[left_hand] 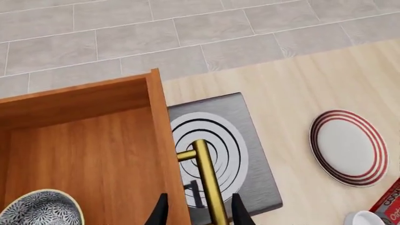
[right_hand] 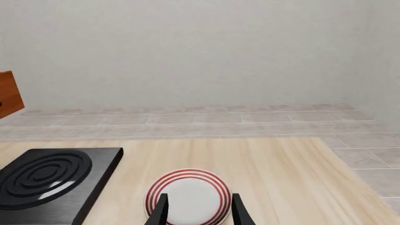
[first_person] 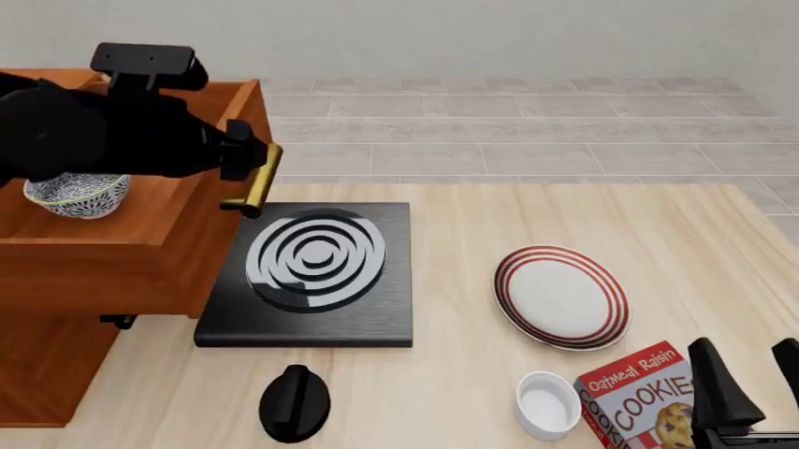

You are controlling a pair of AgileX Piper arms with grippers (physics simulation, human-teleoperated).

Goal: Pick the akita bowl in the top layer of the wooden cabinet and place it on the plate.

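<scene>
Front view: top layer point(first_person: 119, 245) pulled out; left fingers point(left_hand: 161, 214) straddle handle point(left_hand: 208, 180) (contact unclear); right fingers point(right_hand: 161, 209) parted.

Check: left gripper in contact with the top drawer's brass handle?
Cannot tell. In the left wrist view the left gripper's fingers straddle the brass handle with slim gaps either side; the front view hides the fingertips behind the arm.

Reddish wooden cabinet point(first_person: 125, 253), shiny brass handle point(left_hand: 209, 183), glossy black stove slab point(first_person: 312, 276), pale wood-grain table point(first_person: 500, 224).
</scene>
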